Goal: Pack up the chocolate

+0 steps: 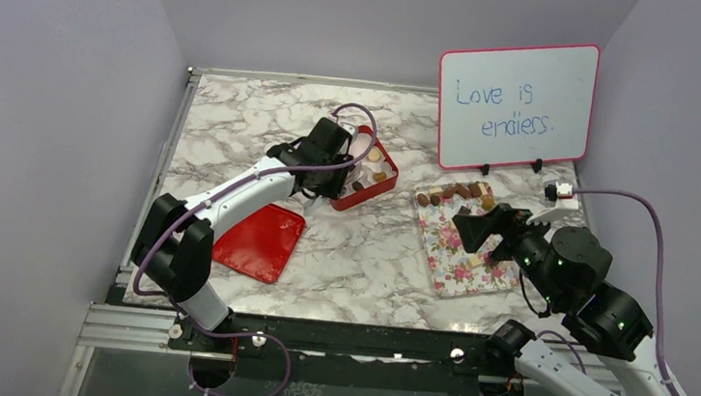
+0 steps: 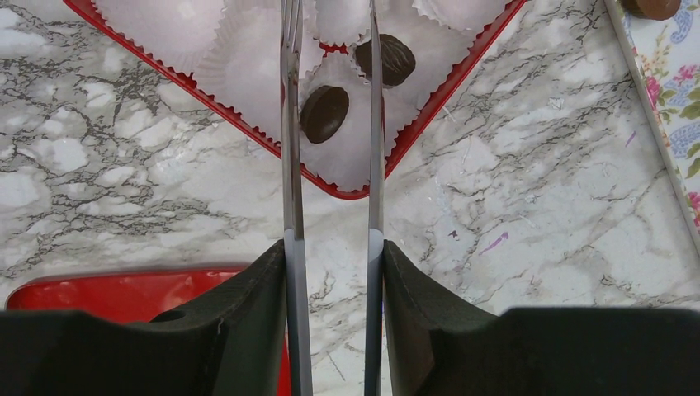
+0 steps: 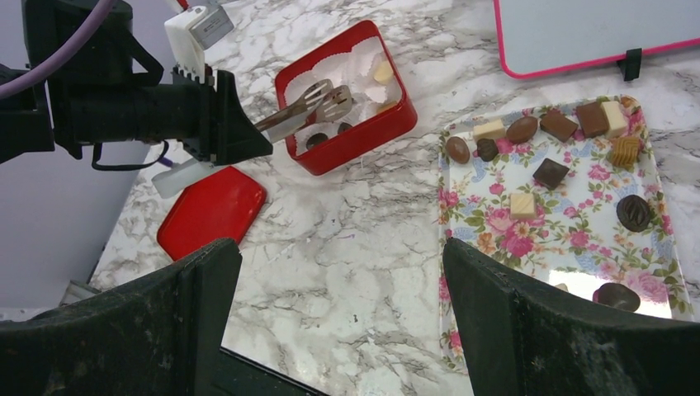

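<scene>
- Well, from overhead the left claw (image 1: pixel 341 170) hangs over the red box (image 1: pixel 379 187). The right claw (image 1: pixel 492 221) is over the floral tray (image 1: pixel 461 267) to the right of the box, where most of the chocolate (image 1: pixel 459 190) lies; a few pieces sit in the box. The red lid (image 1: pixel 260 238) rests on the surface (image 1: pixel 371 249) near-left of the box. Only this view shows both arms, and I'd judge they could knock together if both head for the box.
- At the left wrist, that claw is clamped on tongs (image 2: pixel 290 165), their blades slightly apart. The tips run off the top edge, so I cannot tell here whether they hold anything. A dark piece (image 2: pixel 323 113) sits in a paper cup (image 2: pixel 351 157) at the box's near corner. A blade snagging the flimsy cup could drag it or tip the piece out.
- At the right wrist, the right claw gapes wide and empty. Only here do the tong tips show, above the box and seemingly bare. A round piece could squirt from them between tray and box.
</scene>
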### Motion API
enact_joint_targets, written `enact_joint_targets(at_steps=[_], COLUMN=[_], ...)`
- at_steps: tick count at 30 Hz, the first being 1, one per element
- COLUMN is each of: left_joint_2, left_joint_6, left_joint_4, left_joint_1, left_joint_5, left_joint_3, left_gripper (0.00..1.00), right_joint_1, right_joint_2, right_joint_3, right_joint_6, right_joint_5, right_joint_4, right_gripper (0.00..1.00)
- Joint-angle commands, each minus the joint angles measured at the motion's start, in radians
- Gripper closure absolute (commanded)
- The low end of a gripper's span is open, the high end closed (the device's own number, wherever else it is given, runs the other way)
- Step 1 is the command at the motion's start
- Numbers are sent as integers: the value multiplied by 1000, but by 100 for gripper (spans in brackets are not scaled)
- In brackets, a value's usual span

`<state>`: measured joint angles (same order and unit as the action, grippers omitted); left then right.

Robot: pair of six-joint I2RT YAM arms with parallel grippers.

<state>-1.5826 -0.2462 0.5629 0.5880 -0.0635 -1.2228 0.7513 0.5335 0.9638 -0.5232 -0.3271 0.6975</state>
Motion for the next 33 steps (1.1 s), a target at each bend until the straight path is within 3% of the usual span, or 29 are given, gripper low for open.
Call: enact_joint_targets(at_steps=[1,7,23,33], left_joint_2=[46,114,250,224], left_joint_6=[15,30,-15,-35], left_joint_4=[-31,-42,-121,-216], left_joint_1=[-9,-11,6,190], left_joint_5=[-3,22,285,220], left_joint_3=[-46,-49,6,51], left_gripper=[58,58,61,61], right_joint_1=[-4,-4,-4,-4], right_joint_2=[-6,-9,14,49], right_joint_3=[0,-21,46,96], right_joint_6=[-14,-37,-64,-46], right_joint_5=[41,72,22,-34], right_joint_4=[2,-13,25,14], right_gripper=[2,2,3,2])
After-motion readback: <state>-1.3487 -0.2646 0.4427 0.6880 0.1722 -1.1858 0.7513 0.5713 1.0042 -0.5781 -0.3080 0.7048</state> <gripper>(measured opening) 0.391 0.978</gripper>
